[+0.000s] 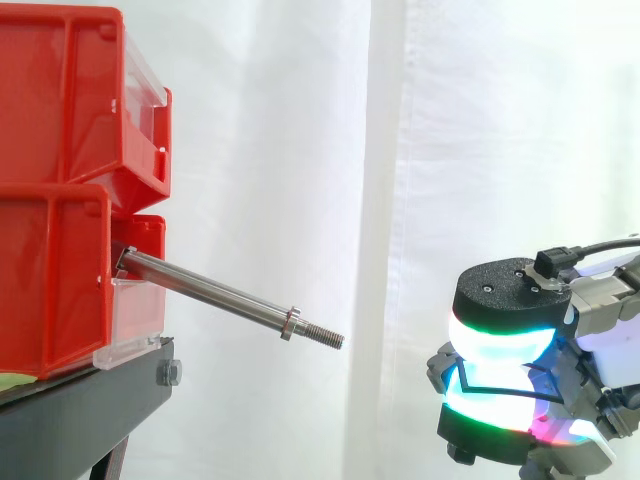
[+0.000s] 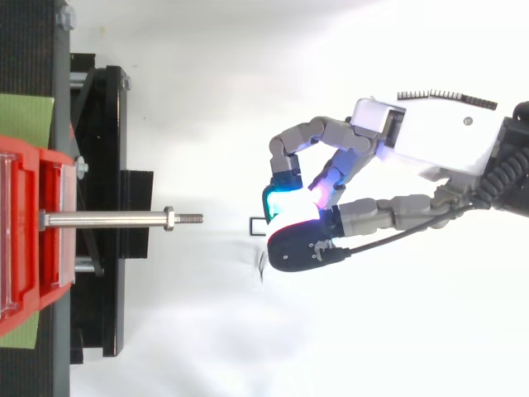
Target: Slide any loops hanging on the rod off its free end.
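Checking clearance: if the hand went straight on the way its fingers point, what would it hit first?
Probably the rod, at its threaded free end: the hand, pinching a thin black loop, points left at it.

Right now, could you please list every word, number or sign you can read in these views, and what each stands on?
None: no readable text on the red bins, the rod, the black stand, or the hand, whose fingers pinch a thin black loop.

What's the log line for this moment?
rod: bare | loop: off rod, pinched by hand | hand: beyond free end
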Robot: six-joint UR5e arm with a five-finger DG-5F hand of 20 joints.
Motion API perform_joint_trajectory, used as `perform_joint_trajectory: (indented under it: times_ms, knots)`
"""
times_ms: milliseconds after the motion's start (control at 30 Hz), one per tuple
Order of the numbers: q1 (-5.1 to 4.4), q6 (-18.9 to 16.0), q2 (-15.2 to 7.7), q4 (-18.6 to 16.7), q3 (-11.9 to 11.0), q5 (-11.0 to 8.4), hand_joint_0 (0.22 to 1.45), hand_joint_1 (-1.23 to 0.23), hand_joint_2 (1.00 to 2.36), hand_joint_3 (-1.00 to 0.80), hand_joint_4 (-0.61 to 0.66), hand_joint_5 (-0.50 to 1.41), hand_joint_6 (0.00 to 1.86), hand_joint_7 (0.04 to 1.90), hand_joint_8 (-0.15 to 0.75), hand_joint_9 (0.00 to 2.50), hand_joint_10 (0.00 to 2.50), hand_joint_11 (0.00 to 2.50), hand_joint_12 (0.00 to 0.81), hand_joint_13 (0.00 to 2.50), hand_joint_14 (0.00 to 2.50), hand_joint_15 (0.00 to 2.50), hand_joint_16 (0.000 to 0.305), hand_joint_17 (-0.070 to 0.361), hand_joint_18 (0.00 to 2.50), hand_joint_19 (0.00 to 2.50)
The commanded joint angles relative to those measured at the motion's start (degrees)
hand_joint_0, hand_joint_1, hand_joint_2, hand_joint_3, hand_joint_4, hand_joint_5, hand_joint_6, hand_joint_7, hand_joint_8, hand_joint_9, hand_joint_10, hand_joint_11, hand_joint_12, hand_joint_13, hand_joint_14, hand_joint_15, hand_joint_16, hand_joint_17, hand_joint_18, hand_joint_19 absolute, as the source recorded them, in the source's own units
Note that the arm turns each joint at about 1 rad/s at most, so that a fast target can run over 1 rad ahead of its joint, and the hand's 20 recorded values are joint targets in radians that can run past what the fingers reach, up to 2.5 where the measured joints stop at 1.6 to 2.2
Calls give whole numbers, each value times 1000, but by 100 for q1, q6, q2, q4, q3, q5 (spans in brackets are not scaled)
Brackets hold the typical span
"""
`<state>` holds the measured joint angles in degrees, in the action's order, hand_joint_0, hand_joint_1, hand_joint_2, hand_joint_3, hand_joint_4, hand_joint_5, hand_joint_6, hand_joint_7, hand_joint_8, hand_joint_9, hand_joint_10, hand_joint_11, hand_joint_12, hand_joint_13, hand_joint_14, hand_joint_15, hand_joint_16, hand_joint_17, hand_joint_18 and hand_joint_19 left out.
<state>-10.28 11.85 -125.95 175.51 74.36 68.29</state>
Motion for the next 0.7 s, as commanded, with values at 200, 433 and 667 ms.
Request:
perform_joint_trajectory:
  times_ms: [200,433,667]
  knots:
    - [-9,1,0,1,0,0,601,-613,1018,-282,215,-171,838,1462,329,1158,11,1113,294,953,18,594,44,100,786,493]
    - [-9,-7,0,1,0,0,595,-528,1014,-341,208,-167,829,1456,330,1159,12,1097,302,941,19,569,45,102,772,495]
    - [-9,-7,0,1,0,0,587,-607,1023,-146,201,-165,822,1524,329,1163,11,1135,296,956,20,594,45,101,772,486]
